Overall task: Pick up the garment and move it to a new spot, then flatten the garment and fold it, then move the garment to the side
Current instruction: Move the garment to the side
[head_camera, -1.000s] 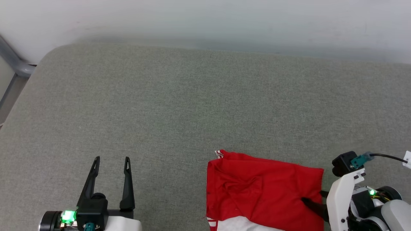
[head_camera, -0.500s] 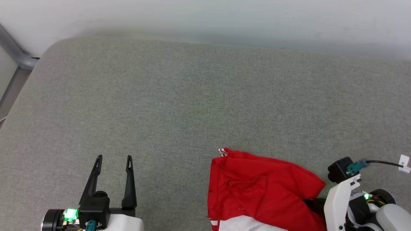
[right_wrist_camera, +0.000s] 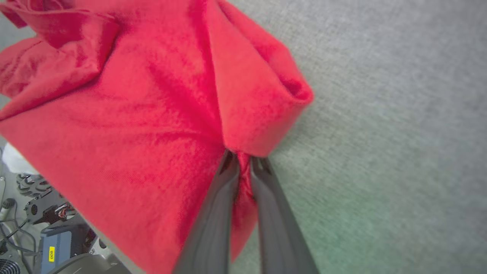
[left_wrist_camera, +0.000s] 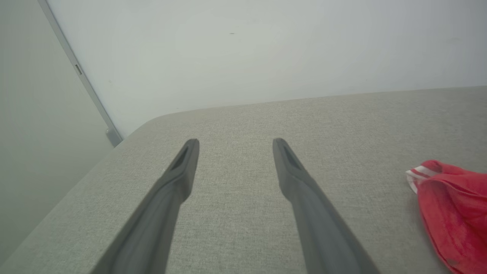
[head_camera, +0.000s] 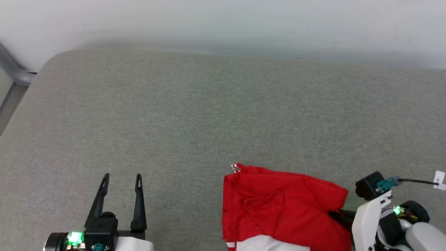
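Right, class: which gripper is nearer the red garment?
Right. The right gripper is shut on the edge of the garment; the left gripper hangs open over the grey surface, apart, to its left.

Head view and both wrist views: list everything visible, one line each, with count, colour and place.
garment: one, red with white and striped trim, crumpled at the lower right of the head view, running past the bottom edge
padded surface: one, grey-green fabric, under everything
wall: one, pale, behind the surface
metal bar: one, grey, at the surface's far left corner
blue box: one, yellow label, below the surface edge in the right wrist view
left gripper: one, dark, open, over bare surface at lower left
right gripper: one, dark, shut on a fold of the garment
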Controlling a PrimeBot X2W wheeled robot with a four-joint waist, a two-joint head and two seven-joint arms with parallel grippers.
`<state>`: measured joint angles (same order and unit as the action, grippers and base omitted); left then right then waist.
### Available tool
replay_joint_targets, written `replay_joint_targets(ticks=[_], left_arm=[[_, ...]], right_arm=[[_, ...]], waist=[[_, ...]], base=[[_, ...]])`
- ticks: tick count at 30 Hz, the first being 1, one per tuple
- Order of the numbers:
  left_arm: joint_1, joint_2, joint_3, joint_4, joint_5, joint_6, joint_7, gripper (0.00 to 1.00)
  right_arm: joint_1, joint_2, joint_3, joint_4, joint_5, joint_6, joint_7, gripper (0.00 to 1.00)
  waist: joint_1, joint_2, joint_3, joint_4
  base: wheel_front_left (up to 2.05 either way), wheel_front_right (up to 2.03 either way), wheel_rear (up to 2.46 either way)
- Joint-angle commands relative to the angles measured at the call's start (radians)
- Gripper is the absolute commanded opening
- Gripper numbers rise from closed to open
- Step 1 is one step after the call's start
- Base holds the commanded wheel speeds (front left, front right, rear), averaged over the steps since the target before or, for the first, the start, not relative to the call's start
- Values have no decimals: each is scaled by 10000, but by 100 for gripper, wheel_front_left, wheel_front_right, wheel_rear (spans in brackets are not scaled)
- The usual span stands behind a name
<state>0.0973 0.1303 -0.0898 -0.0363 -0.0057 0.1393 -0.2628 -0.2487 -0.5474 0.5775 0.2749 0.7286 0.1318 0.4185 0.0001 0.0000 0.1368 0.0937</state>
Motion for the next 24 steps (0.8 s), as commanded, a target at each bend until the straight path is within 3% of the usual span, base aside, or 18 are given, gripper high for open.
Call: replay_joint_targets(ticks=[1,16,24], left_arm=[[33,7,33,-42,-4,24,-24,100],[-232,-8,175,-199,24,83,-24,100],[-804,198,225,-501,110,27,-23,100]], right_arm=[[-187,-211,-63,26,-127,-23,-81,0],[-1288,-1168,-882,-279,-1067,-21,-520,0],[-2419,-1495,-1942,245,-1287,-20,-404,0]], waist=[[-1,0,-16,-150],[-1,0,432,-2391],[-1,0,1445,-2771]], base=[[0,0,0],[0,0,0],[0,0,0]])
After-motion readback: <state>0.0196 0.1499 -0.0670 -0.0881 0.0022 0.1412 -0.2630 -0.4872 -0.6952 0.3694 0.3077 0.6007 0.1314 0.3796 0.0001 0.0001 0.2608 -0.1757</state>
